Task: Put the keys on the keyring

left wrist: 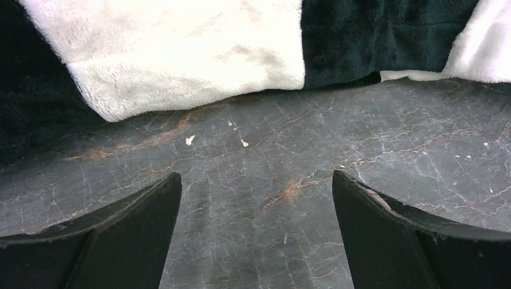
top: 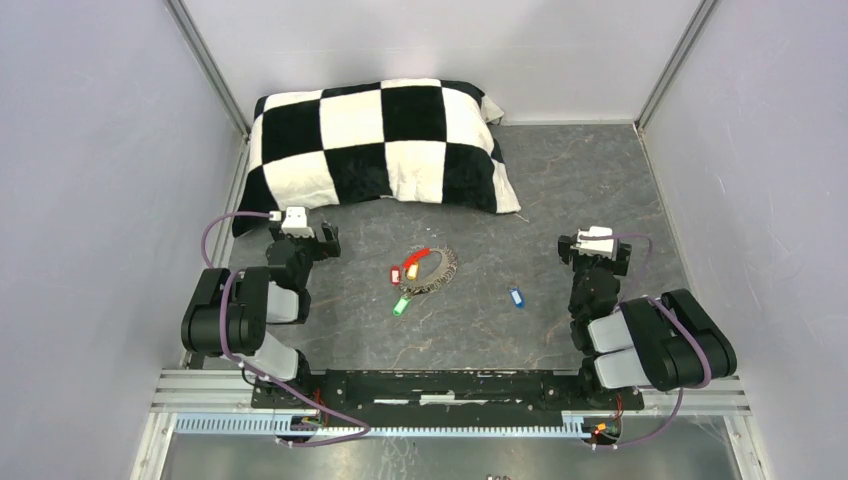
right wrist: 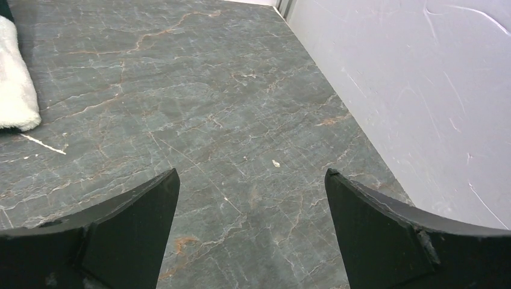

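Note:
In the top view the silvery beaded keyring (top: 437, 270) lies on the grey table's middle. A red-tagged and a yellow-tagged key (top: 394, 274) lie at its left side, and a green-tagged key (top: 400, 306) just below. Whether they are on the ring I cannot tell. A blue-tagged key (top: 516, 298) lies alone to the right. My left gripper (top: 322, 240) is open and empty at the left, near the pillow. My right gripper (top: 592, 248) is open and empty at the right. Both wrist views show only bare table between open fingers (left wrist: 144, 223) (right wrist: 373, 223).
A black-and-white checkered pillow (top: 380, 145) lies at the back, its edge showing in the left wrist view (left wrist: 181, 54). Pale walls enclose the table on three sides; the right wall (right wrist: 422, 78) is close to my right gripper.

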`<state>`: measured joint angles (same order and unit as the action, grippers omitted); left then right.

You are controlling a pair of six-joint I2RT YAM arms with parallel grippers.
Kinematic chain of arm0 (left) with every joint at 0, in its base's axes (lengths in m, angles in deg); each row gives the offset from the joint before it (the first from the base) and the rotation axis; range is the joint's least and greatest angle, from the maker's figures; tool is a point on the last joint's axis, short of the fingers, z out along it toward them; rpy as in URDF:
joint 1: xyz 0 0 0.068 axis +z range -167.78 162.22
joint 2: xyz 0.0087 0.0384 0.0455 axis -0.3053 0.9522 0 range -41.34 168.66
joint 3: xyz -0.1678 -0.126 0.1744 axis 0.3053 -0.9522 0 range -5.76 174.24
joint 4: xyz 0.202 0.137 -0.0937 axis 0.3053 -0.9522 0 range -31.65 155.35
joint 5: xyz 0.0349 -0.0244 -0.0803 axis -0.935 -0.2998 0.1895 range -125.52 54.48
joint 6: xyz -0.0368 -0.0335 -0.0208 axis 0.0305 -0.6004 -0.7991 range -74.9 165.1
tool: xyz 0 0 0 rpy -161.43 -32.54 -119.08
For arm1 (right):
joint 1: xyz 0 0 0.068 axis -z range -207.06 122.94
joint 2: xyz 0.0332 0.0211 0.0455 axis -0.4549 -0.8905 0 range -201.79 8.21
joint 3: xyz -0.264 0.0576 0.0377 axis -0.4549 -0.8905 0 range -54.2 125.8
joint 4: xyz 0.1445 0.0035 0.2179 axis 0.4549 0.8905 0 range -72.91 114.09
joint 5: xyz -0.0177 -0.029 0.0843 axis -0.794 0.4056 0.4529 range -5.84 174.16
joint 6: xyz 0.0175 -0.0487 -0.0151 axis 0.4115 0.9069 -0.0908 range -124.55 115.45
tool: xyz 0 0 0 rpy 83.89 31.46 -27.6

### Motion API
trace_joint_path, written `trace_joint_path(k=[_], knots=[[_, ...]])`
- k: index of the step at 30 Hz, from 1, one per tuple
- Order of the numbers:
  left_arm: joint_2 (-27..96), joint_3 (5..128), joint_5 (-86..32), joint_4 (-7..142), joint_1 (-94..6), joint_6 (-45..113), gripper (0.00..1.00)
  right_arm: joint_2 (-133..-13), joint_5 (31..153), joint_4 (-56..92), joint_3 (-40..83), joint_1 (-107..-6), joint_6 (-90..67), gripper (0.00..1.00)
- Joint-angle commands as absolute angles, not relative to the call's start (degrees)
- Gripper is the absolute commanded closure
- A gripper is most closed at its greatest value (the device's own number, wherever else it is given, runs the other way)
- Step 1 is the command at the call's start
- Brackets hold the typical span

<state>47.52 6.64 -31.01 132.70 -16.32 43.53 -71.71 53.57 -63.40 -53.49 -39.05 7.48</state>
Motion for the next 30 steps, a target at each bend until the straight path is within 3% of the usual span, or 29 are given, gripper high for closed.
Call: trace_joint_path(k=[1, 3, 5, 8, 9, 12, 16, 18, 21, 24, 30], knots=[[46.78, 7.46, -32.21, 134.39, -16.47, 43.43, 0.00, -69.42, 52.47, -64.16, -58.99, -37.78, 5.75, 0.02], [46.73, 7.47, -32.21, 134.47, -16.46, 43.43, 0.00, -64.27, 53.71, -53.75, -55.56, -38.36, 6.46, 0.02], [46.74, 7.50, -32.19, 134.44, -16.47, 43.51, 0.00, -61.11, 60.98, -33.88, -46.42, -38.46, 6.62, 0.02], [42.31, 8.93, -29.44, 128.88, -16.29, 44.27, 0.00, -64.36, 60.12, -10.86, -31.28, -36.76, -18.58, 0.02], [39.66, 11.90, -27.04, 120.95, -16.28, 45.65, 0.00, -66.01, 67.88, -5.24, -26.88, -35.58, -17.97, 0.02], [36.11, 24.98, -21.81, 93.35, -16.37, 49.82, 0.00, -66.81, 79.69, -8.66, -27.33, -35.76, -19.18, 0.02], [35.78, 35.40, -15.63, 69.49, -16.38, 54.46, 0.00, -64.80, 79.08, -10.46, -28.42, -44.92, -13.60, 0.02], [35.30, 37.41, -13.42, 63.12, -16.37, 55.73, 0.00, -67.06, 78.82, -6.63, -25.67, -51.99, -9.18, 0.03], [34.24, 38.59, -10.15, 57.39, -16.37, 57.29, 0.00, -71.27, 84.02, -2.45, -21.79, -58.83, -5.38, 0.20], [33.13, 39.55, -7.76, 52.94, -16.49, 57.94, 0.00, -74.67, 85.90, -0.62, -18.56, -65.12, -2.71, 0.29], [30.93, 40.95, -5.63, 47.07, -16.46, 59.05, 0.00, -79.87, 89.65, -0.15, -15.13, -69.02, -1.75, 0.42]])
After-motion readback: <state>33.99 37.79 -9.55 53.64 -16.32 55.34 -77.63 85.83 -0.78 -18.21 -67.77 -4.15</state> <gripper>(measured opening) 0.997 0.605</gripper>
